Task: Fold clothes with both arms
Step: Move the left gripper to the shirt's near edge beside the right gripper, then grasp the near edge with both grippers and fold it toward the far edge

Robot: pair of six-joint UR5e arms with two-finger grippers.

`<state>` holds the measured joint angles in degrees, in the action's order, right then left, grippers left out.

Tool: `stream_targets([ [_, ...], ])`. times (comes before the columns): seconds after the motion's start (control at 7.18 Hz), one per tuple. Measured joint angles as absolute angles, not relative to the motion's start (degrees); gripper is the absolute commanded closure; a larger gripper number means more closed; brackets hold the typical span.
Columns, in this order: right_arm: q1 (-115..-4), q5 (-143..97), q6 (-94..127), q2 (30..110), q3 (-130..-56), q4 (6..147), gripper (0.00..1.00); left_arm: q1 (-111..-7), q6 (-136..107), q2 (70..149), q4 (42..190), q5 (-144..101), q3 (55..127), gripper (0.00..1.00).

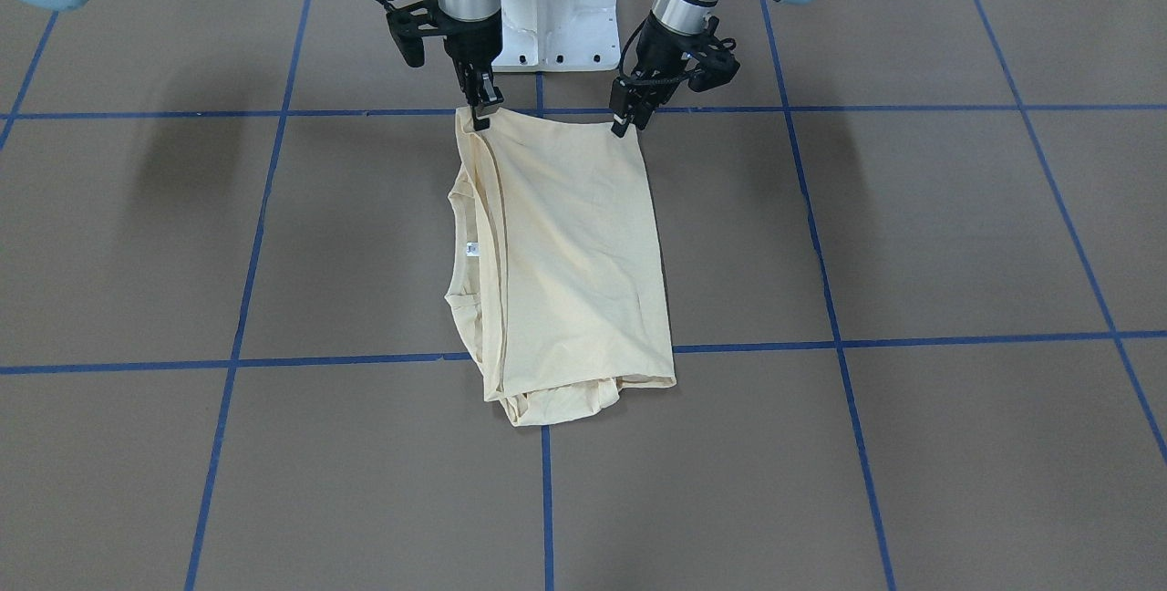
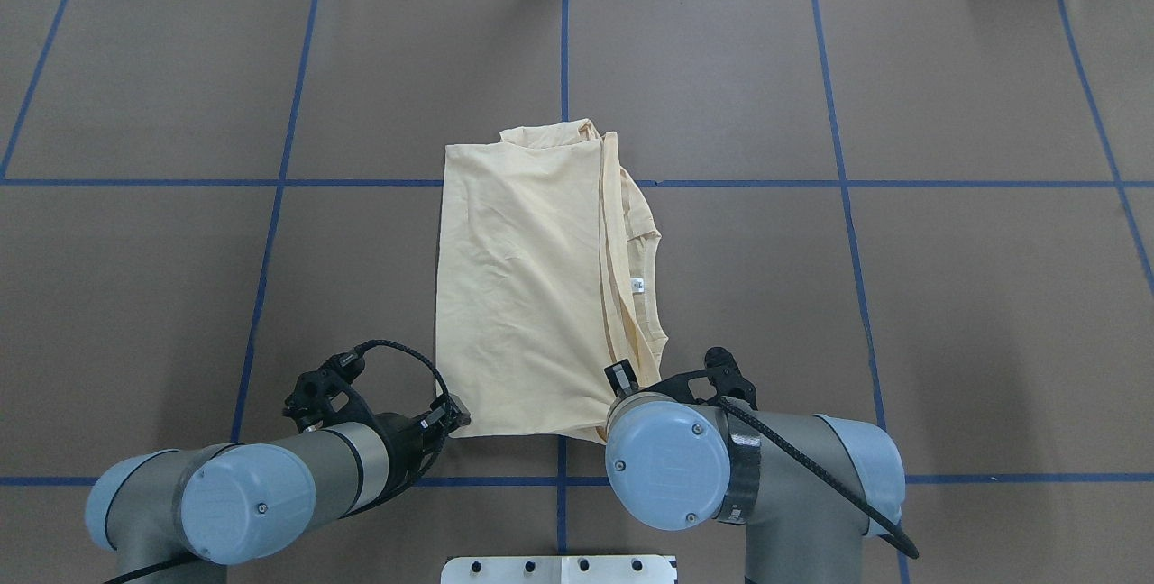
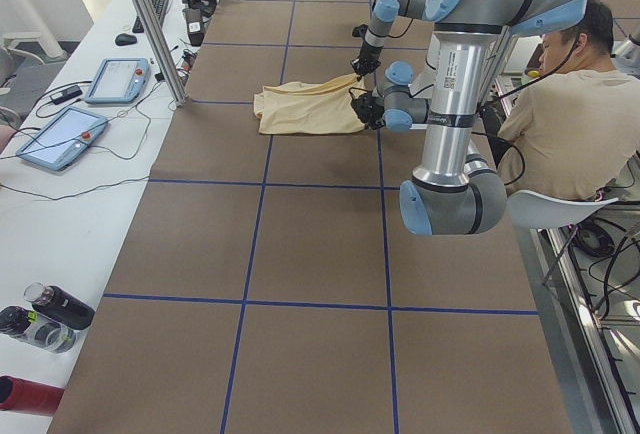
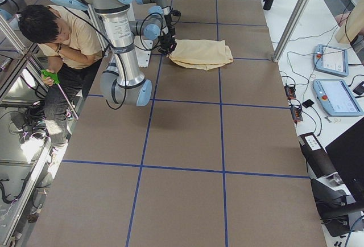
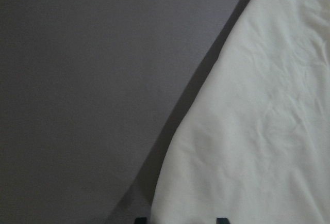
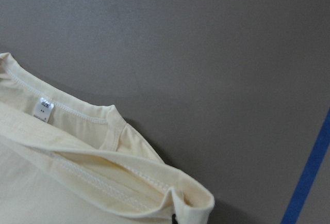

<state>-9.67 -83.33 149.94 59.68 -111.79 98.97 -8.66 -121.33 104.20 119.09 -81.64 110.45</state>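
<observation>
in the middle of the brown table (image 1: 912, 235), over on the robot's side, the cream shirt (image 1: 574, 244) is lying folded into a long rectangle, plain side up. the collar (image 1: 459, 235) and its little white label (image 1: 472, 250) poke out along the edge on the robot's right. a bit of bunched fabric sticks out at the far end, where the shirt crosses a blue tape line (image 1: 912, 339). each near corner has a gripper on it. the right gripper (image 1: 480, 112) is at the collar-side corner. its wrist view only shows one dark tip, right against the curled-up corner, so it looks closed on the cloth. the left gripper (image 1: 627, 121) is at the other near corner. its wrist view shows two tips sitting apart with the shirt's edge running between them, so it looks partway open and not actually pinching anything.
</observation>
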Motion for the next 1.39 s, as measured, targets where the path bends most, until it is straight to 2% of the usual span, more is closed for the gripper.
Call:
stream_targets([
  [0.56, -9.7, -83.4, 149.9, 59.7, -111.9, 99.0, 1.00, -8.7, -122.7, 104.2, 119.1, -81.9, 111.0, 1.00],
  [0.84, -9.9, -83.4, 150.0, 60.4, -114.2, 99.2, 1.00, -8.7, -123.7, 103.1, 116.8, -83.1, 116.3, 1.00],
  [1.11, -10.7, -85.1, 150.1, 61.5, -120.7, 102.0, 1.00, -8.6, -126.1, 102.8, 111.6, -85.5, 124.4, 1.00],
  [1.39, -15.8, -88.7, 148.7, 60.6, -121.7, 103.2, 1.00, -12.0, -124.0, 104.8, 110.3, -87.9, 126.0, 1.00],
])
